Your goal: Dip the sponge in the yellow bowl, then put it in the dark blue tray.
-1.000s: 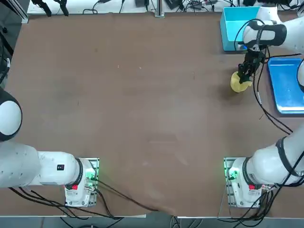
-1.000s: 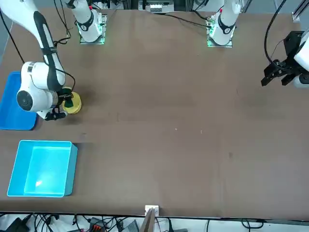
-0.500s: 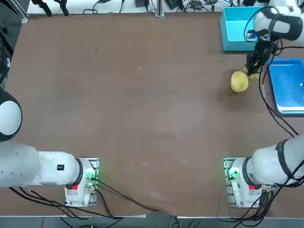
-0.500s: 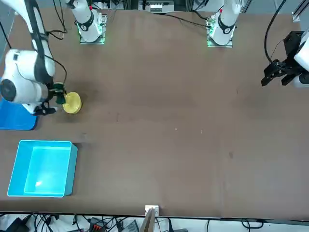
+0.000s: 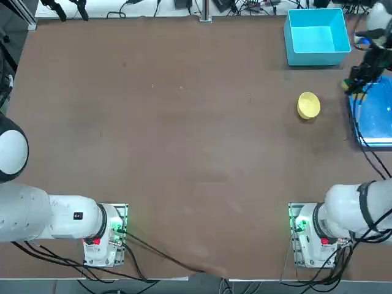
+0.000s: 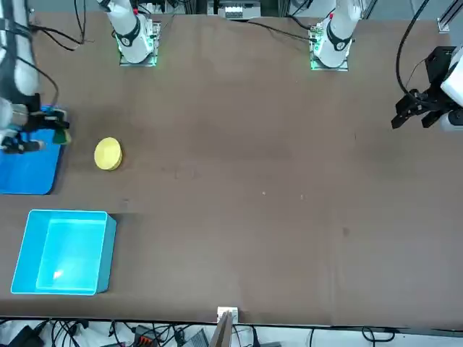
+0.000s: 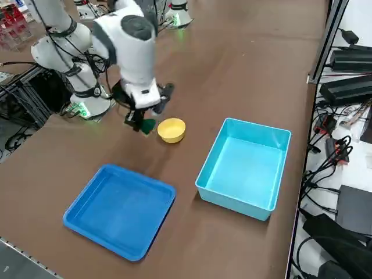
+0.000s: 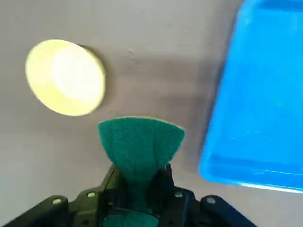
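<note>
- We see the sponge, its dark green side showing and a thin pale yellow edge along its far end, pinched at its middle so that it fans out beyond the grip.
- Our right gripper is clenched on the sponge, one finger on each side of it.
- In the wrist view we find the sponge between the yellow bowl and the dark blue tray, held up in the gripper.
- From overhead, we have the gripper to the right of the bowl, by the tray's left edge, near its far left corner.
- The yellow bowl stands upright on the brown table, apart from the sponge, and we look into its round opening.
- The dark blue tray lies flat on the table, its low rim all around; overhead we see it to the right of the bowl and nearer the arm bases than the cyan bin.
- That deeper, light cyan bin sits on the table beyond the bowl in the overhead view, separate from both bowl and tray.
- Around these we notice black cables running along the right arm, and at the table's far side a white surface with more wires and dark equipment.
</note>
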### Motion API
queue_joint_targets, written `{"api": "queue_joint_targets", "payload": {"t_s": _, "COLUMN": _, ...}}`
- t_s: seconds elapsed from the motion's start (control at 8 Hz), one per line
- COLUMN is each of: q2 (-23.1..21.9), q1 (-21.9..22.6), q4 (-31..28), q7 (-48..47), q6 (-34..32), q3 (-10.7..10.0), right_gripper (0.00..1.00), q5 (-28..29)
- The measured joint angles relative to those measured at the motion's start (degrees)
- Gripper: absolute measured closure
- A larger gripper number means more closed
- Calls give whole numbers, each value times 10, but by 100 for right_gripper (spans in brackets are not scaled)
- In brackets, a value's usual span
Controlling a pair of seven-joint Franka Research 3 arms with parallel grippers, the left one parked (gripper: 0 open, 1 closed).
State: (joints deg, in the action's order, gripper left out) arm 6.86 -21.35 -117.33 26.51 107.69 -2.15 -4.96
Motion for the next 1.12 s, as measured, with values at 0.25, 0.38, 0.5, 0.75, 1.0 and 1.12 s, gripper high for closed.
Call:
{"api": "queue_joint_targets", "payload": {"t_s": 0.25, "q2": 19, "q1": -73, "q4": -3, "q7": 84, "q6": 54, "q3": -1, "right_gripper": 71, "q5": -3}}
{"api": "queue_joint_targets", "payload": {"t_s": 0.38, "q2": 37, "q1": -101, "q4": -3, "q7": 118, "q6": 92, "q3": -1, "right_gripper": 71, "q5": -17}}
{"api": "queue_joint_targets", "payload": {"t_s": 0.5, "q2": 59, "q1": -122, "q4": 2, "q7": 144, "q6": 124, "q3": -1, "right_gripper": 71, "q5": -39}}
{"api": "queue_joint_targets", "payload": {"t_s": 0.75, "q2": 118, "q1": -156, "q4": 49, "q7": 198, "q6": 150, "q3": -1, "right_gripper": 71, "q5": -63}}
{"api": "queue_joint_targets", "payload": {"t_s": 1.0, "q2": 189, "q1": -184, "q4": 122, "q7": 232, "q6": 154, "q3": -1, "right_gripper": 72, "q5": -64}}
{"api": "queue_joint_targets", "payload": {"t_s": 1.12, "q2": 221, "q1": -191, "q4": 145, "q7": 233, "q6": 168, "q3": -1, "right_gripper": 71, "q5": -64}}
